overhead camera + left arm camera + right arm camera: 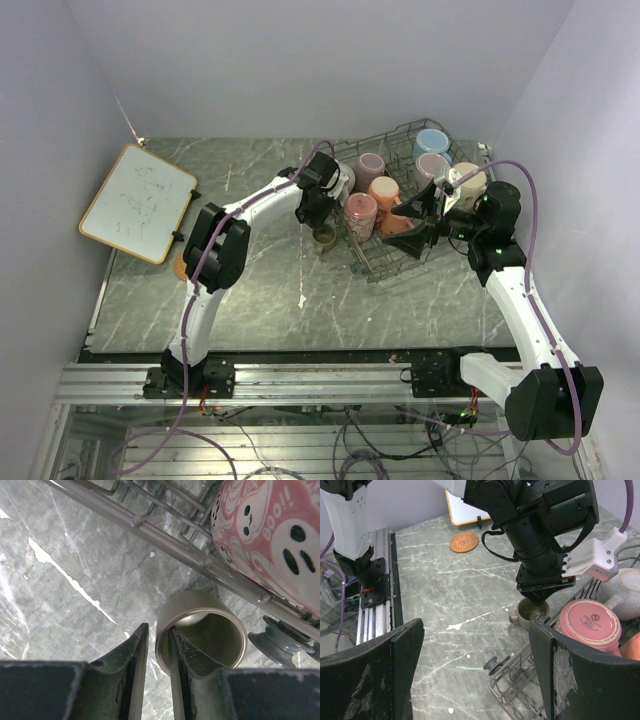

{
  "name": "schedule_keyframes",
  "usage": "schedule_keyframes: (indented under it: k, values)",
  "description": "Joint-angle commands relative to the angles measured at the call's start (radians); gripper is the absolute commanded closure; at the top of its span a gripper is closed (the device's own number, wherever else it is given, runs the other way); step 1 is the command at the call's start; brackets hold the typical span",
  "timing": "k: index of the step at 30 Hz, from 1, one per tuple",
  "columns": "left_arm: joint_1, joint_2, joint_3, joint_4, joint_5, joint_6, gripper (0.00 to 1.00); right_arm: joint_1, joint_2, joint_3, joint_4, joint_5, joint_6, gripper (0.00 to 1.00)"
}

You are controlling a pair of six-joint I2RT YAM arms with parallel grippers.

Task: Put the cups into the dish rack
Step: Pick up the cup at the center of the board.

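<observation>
We see white links and black joints on the left arm (195, 310) and right arm (522, 300), purple cables (626, 500), and scuffed dark fingers (400, 675).

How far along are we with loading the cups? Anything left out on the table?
Done: several mugs sit in the dish rack, including the pink ghost-print mug. In hand: the left gripper straddles the wall of the small olive mug, which stands on the table beside the rack, not lifted. The right gripper hangs open, empty. Left: rack that mug; no other loose one shows.
</observation>
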State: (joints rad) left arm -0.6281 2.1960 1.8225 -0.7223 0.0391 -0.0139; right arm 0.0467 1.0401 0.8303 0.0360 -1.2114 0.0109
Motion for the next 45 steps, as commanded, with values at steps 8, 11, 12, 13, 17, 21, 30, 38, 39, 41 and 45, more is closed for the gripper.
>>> schedule_keyframes:
  k: [8,11,12,13,17,21,30,38,39,41,45]
  values:
    - [0.009,0.010,0.020,0.000,0.047,0.005,0.79,-0.005,-0.016,0.023,0.004,0.009,-0.011,0.15]
    - [0.010,0.003,0.010,0.001,0.038,0.002,0.92,-0.004,-0.018,0.025,0.000,0.011,-0.014,0.15]
    - [0.010,0.000,0.007,-0.001,0.039,0.001,0.93,-0.004,-0.019,0.026,-0.001,0.012,-0.015,0.15]
    - [0.011,-0.005,0.004,-0.005,0.038,-0.001,0.93,-0.004,-0.018,0.026,-0.001,0.012,-0.015,0.15]
    - [0.014,-0.059,-0.053,0.013,0.011,-0.011,0.93,-0.007,-0.020,0.024,0.000,0.012,-0.014,0.15]
    - [0.016,-0.157,-0.139,0.044,-0.035,-0.030,0.93,-0.008,-0.018,0.019,0.012,0.005,-0.004,0.15]
    - [0.016,-0.463,-0.420,0.174,-0.111,-0.107,0.93,-0.015,-0.018,0.004,0.042,-0.008,0.016,0.15]
    - [0.016,-0.810,-0.750,0.442,0.013,-0.254,0.93,-0.022,-0.020,-0.032,0.133,-0.045,0.086,0.15]
    - [0.016,-0.855,-0.788,0.477,0.024,-0.278,0.93,-0.023,-0.020,-0.040,0.156,-0.053,0.107,0.15]
    - [0.016,-0.944,-0.859,0.543,0.050,-0.327,0.93,-0.024,-0.017,-0.062,0.220,-0.079,0.159,0.15]
    - [0.016,-1.141,-1.017,0.714,0.075,-0.452,0.93,-0.024,-0.012,-0.112,0.376,-0.117,0.280,0.15]
